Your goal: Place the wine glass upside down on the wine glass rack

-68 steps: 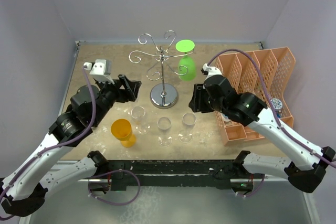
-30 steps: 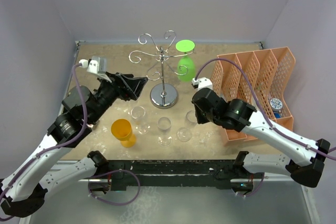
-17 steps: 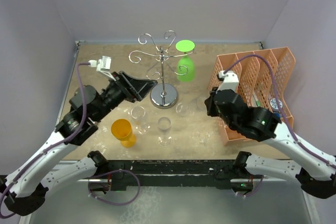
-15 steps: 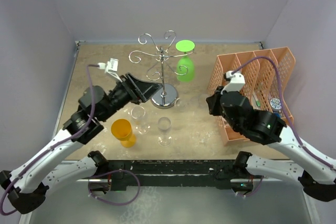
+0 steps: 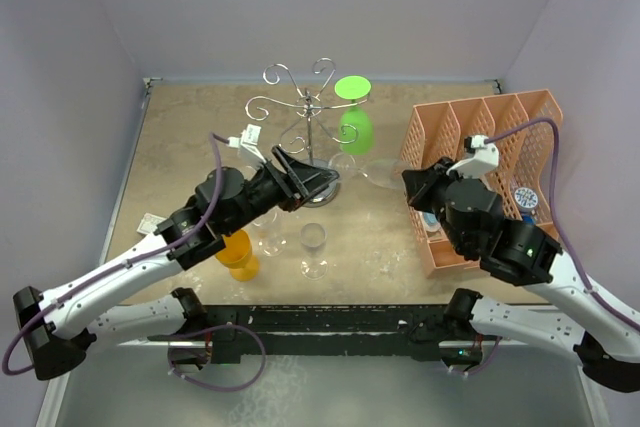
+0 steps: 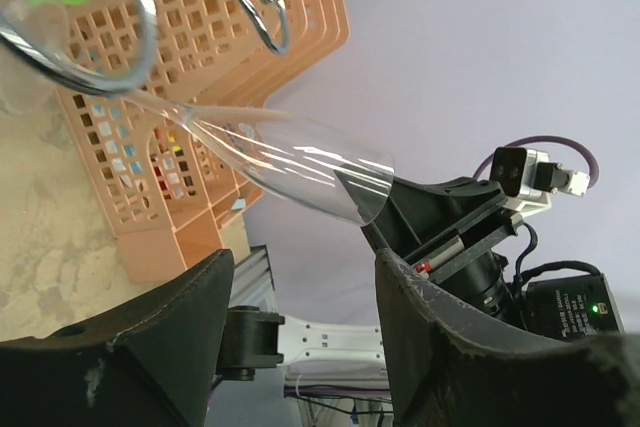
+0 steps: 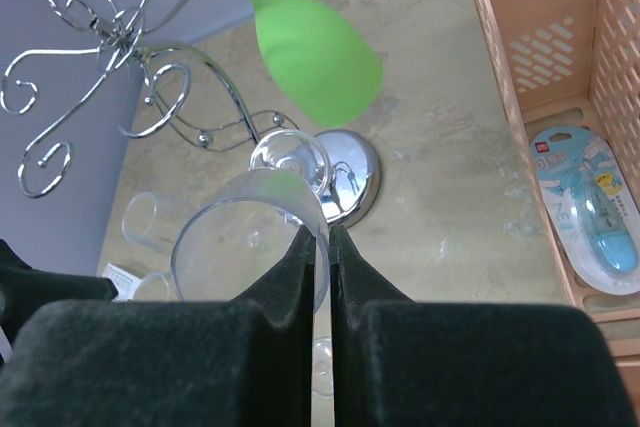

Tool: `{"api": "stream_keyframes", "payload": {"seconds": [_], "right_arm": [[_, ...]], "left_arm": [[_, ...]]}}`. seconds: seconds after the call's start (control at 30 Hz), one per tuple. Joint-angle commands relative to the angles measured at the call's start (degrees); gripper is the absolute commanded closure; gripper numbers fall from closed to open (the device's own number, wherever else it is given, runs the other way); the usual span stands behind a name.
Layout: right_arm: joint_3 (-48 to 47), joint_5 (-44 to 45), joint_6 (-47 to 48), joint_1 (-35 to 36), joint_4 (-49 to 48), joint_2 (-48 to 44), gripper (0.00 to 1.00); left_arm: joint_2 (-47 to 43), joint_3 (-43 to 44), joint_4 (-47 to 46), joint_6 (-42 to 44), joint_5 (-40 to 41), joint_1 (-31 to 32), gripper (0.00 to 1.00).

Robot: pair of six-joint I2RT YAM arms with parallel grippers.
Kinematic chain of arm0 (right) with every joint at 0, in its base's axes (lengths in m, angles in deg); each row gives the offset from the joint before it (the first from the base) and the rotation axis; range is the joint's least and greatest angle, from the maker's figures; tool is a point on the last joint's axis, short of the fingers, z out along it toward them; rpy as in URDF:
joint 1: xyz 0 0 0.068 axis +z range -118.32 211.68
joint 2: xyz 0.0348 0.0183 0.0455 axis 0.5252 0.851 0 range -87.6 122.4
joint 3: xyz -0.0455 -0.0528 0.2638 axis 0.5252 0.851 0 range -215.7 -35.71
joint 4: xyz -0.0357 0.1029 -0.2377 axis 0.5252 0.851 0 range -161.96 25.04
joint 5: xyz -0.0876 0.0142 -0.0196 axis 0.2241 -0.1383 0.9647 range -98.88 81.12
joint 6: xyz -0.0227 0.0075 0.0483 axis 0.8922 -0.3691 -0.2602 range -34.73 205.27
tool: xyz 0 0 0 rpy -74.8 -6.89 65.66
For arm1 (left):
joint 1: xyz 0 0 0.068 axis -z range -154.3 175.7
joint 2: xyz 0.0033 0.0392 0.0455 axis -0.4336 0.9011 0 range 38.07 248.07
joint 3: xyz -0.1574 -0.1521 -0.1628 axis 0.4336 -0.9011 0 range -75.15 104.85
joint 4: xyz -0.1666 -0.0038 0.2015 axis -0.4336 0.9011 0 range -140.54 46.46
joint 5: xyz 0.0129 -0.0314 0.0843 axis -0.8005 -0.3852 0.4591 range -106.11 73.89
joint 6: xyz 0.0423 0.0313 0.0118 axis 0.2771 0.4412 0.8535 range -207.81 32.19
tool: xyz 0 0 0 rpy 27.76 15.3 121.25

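A clear wine glass (image 7: 236, 255) lies tilted almost level in the air, its foot (image 7: 290, 159) pointing at the wine glass rack (image 5: 312, 105). My right gripper (image 7: 322, 237) is shut on its rim. The glass (image 5: 372, 171) hangs just right of the rack's chrome base (image 7: 352, 173). A green wine glass (image 5: 355, 127) hangs upside down from one rack arm. My left gripper (image 5: 312, 183) is open over the rack's base, just left of the clear glass's foot, with nothing between its fingers (image 6: 170, 347).
An orange lattice organiser (image 5: 500, 147) stands at the right, a blue packaged item (image 7: 595, 217) in one slot. An orange glass (image 5: 235, 252) and two clear glasses (image 5: 314, 243) stand near the front edge. Grey walls close off the back and sides.
My right gripper took a clear glass from the front row, lifted it and tipped it toward the rack. My left arm swung right to the rack's base, its jaws narrowing a little.
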Motion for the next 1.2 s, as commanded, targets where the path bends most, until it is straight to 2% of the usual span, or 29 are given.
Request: {"api": "stream_keyframes", "payload": {"seconds": [0.0, 0.13, 0.27, 0.63, 0.73, 0.9, 1.0, 1.17], "right_arm": [[-4.8, 3.7, -3.9, 0.3, -0.7, -1.4, 1.00], [-6.4, 4.7, -4.3, 0.3, 2.9, -2.6, 1.00], [-8.9, 6.7, -3.6, 0.3, 7.2, -4.6, 1.00], [-13.4, 9.3, -3.4, 0.3, 11.1, -9.0, 1.00], [-15.6, 9.6, -2.9, 0.3, 9.8, -9.7, 1.00], [-16.7, 7.9, 0.5, 0.3, 2.2, -10.7, 1.00], [-16.8, 6.1, 1.2, 0.3, -1.6, -10.6, 1.00], [-15.0, 1.7, -1.3, 0.3, -7.6, -10.9, 1.00]], "left_arm": [[3.1, 9.5, -1.1, -1.6, 4.8, 5.9, 0.45], [7.9, 16.6, 1.5, 2.7, 4.6, 9.6, 0.45], [9.5, 18.5, 0.0, 3.1, 5.4, 9.9, 0.45], [13.8, 17.1, -8.4, -4.9, 11.8, 10.3, 0.45], [16.1, 19.1, -9.4, -5.7, 13.4, 10.9, 0.45], [19.6, 21.9, -12.0, -6.5, 14.6, 11.7, 0.46], [21.7, 24.6, -12.9, -3.4, 15.2, 12.4, 0.46], [21.2, 24.0, -15.4, -0.2, 22.4, 13.0, 0.46]]}}
